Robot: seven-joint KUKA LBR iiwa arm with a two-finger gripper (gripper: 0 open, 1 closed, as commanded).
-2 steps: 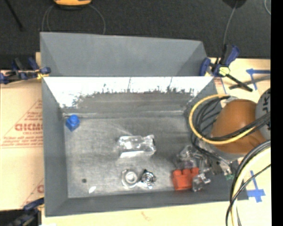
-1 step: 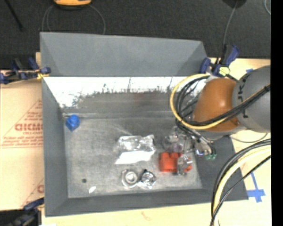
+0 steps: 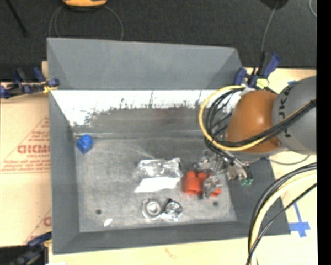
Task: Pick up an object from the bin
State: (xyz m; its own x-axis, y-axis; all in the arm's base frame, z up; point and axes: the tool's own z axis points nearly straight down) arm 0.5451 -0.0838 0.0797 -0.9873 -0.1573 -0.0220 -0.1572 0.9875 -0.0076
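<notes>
Crumpled silvery wrapper [image 3: 157,168] mid-bin [image 3: 143,65], touching white scrap [image 3: 154,185] on its front side. 2 shiny metal pieces [image 3: 161,208] near front wall. Small blue block [image 3: 84,143] far left, well apart. Red lump [image 3: 191,183] right of centre, just beside hand [image 3: 212,182], wrapper close on other side. Hand released or clenched: cannot tell.

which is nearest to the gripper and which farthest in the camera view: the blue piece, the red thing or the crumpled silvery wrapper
Measured from the gripper, at the right of the bin:
1. red thing, close beside it, toward the view's left.
2. crumpled silvery wrapper, mid-bin, further left.
3. blue piece, far left, by the bin's wall.
</notes>
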